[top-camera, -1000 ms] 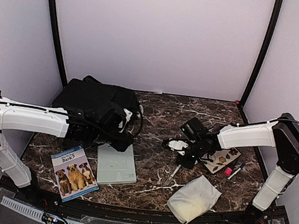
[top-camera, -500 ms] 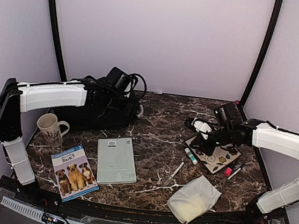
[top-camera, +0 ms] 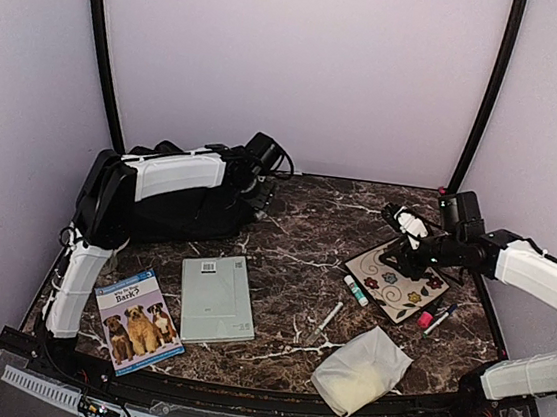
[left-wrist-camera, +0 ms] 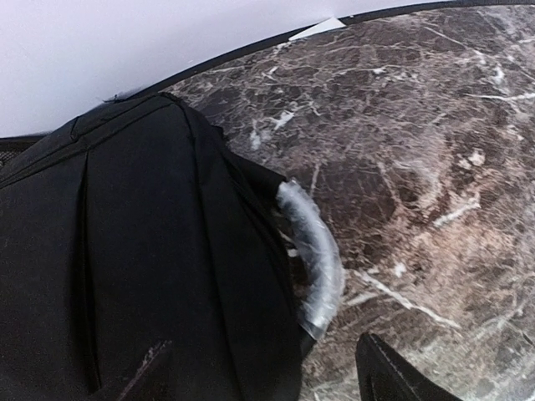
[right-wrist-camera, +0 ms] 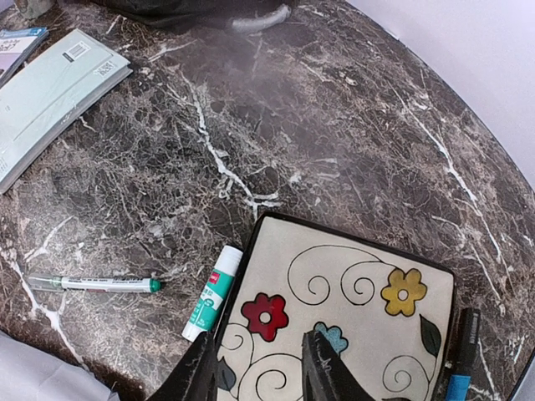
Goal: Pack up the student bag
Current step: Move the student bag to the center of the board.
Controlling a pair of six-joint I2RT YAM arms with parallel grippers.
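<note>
**Editor:** What has changed in the last second?

**Photographer:** Both arms have moved. The left pincer (top-camera: 261, 188) was low over the front of the bag (top-camera: 177, 219), left of centre in the overhead frame. It now sits at the bag's right end, higher in the frame and nearer the back wall. The right pincer (right-wrist-camera: 263, 372) was at mid-frame and has drawn back to the right, where it hangs over a flowered pouch (right-wrist-camera: 359, 284). A glue stick (right-wrist-camera: 213, 292) could not be made out a second ago, with the arm over that spot. It now lies on the desk (top-camera: 306, 232) just beside the pouch's left edge. The bag has kept its place.

**Editor:** Where is the bag, and how does it lie?

**Photographer:** It is in the upper left of the overhead frame, flat on the desk at the back-left corner. Its long axis runs left to right along the back wall. The top end, with a plastic-wrapped loop (left-wrist-camera: 313, 259), points right, toward frame centre.

**Editor:** And the pincers?

**Photographer:** The left one stands wide and grips nothing. In its wrist view, one fingertip (left-wrist-camera: 389, 376) shows at the lower right over bare desk, with the bag's edge and the loop ahead of it. The right one is only partly parted, a narrow gap with nothing in it, above the pouch. A pen (right-wrist-camera: 96, 284) lies at the lower left of that view, apart from the glue stick.
</note>
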